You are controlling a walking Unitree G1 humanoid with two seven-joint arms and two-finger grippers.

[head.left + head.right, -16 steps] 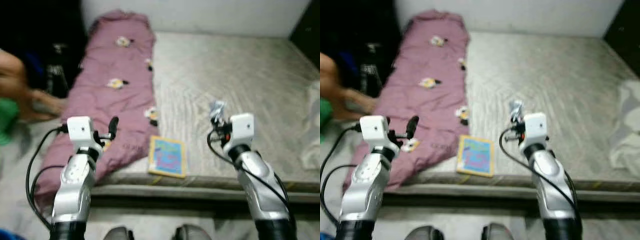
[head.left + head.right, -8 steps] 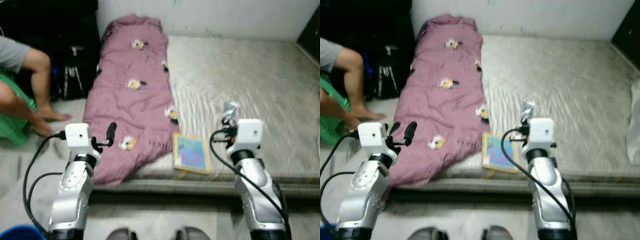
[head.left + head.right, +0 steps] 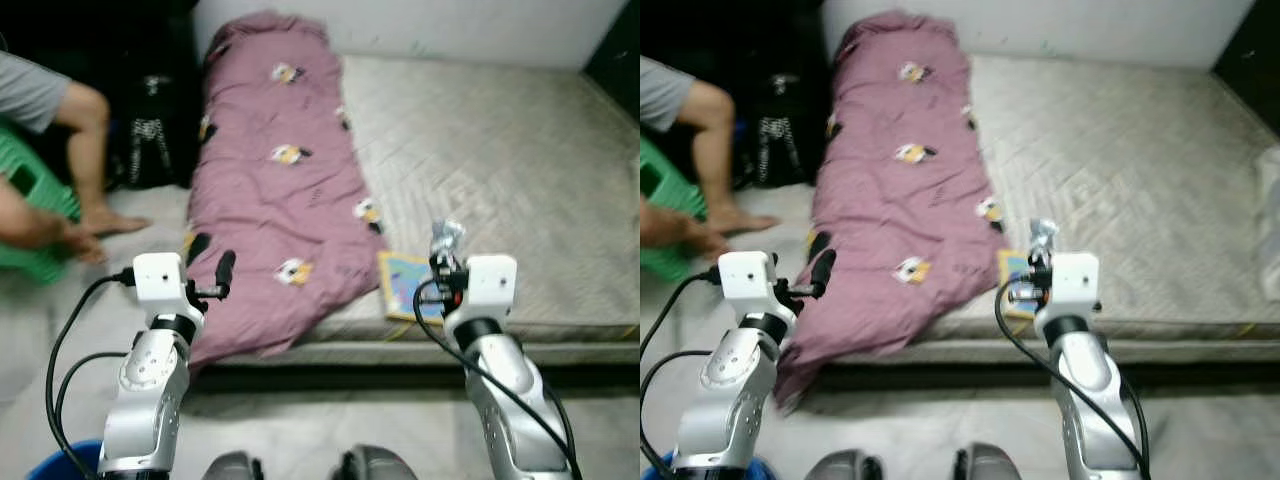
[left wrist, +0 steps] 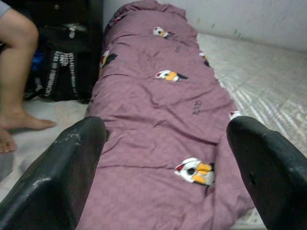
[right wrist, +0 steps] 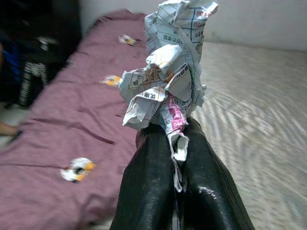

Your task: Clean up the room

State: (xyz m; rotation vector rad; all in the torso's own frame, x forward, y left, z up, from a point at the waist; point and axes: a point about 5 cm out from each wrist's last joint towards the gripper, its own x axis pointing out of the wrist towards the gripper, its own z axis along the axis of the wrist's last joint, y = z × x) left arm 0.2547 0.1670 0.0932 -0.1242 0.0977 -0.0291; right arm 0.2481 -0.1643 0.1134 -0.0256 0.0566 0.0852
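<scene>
right gripper (image 5: 175, 158) fingers pressed together on crumpled paper (image 5: 168, 72), paper held upright above fingertips, over mattress (image 3: 520, 150) edge beside book (image 3: 402, 285). left gripper (image 4: 168, 158) fingers spread wide, nothing held, pointed along purple blanket (image 4: 163, 100). both forearms raised forward. blue bin (image 3: 60, 462) seen at floor, left arm side, likely drop place.

Crumpled paper (image 5: 168, 81): small print, unreadable. Black bag (image 4: 64, 72): white lettering, illegible.
</scene>
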